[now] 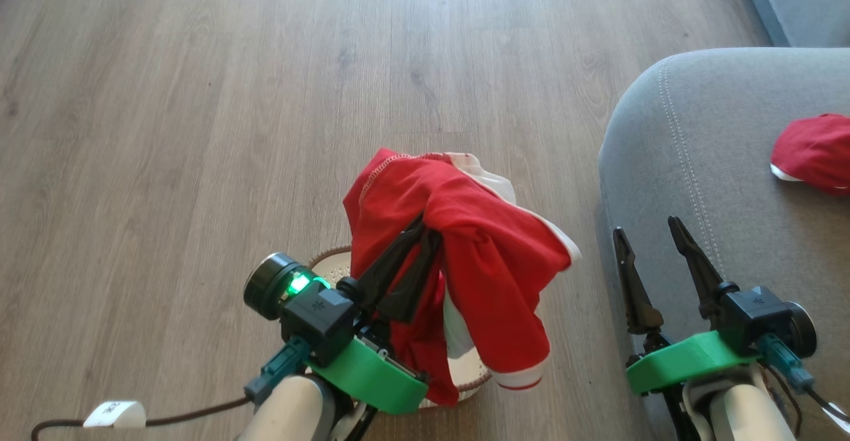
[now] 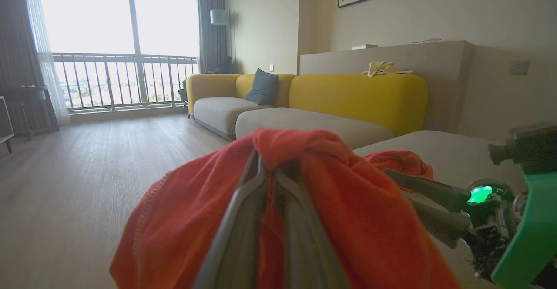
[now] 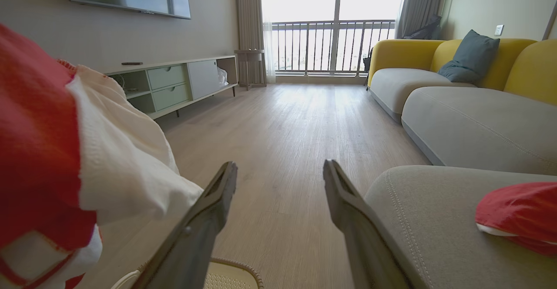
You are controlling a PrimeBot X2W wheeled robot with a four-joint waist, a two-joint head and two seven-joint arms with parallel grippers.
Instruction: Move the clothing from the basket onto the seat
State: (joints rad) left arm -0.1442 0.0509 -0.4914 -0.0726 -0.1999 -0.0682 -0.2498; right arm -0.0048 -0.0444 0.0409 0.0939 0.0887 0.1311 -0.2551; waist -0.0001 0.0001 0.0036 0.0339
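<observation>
Hanging from the left end effector (image 1: 425,228), a red garment (image 1: 485,255) with white trim is lifted above the basket (image 1: 330,260), whose brown rim and perforated cream wall we glimpse beneath the draped folds. Whether the lowest hem touches the basket we cannot tell. We note that the two dark fingers of this end effector are clamped on a bunch of the cloth. In the left wrist view the cloth wraps over both fingers (image 2: 243,219) near their tips. The basket stands on the wooden floor (image 1: 199,129), near the rounded corner of the grey seat (image 1: 697,175) with its double line of light stitching. On that seat, well apart from the basket, lies a second red garment (image 1: 813,152) with a white edge. The right end effector (image 1: 645,224) hovers at the seat's corner, and we see its fingers spread apart with nothing between them. In the right wrist view those fingers frame the floor, with the basket's rim just below them.
</observation>
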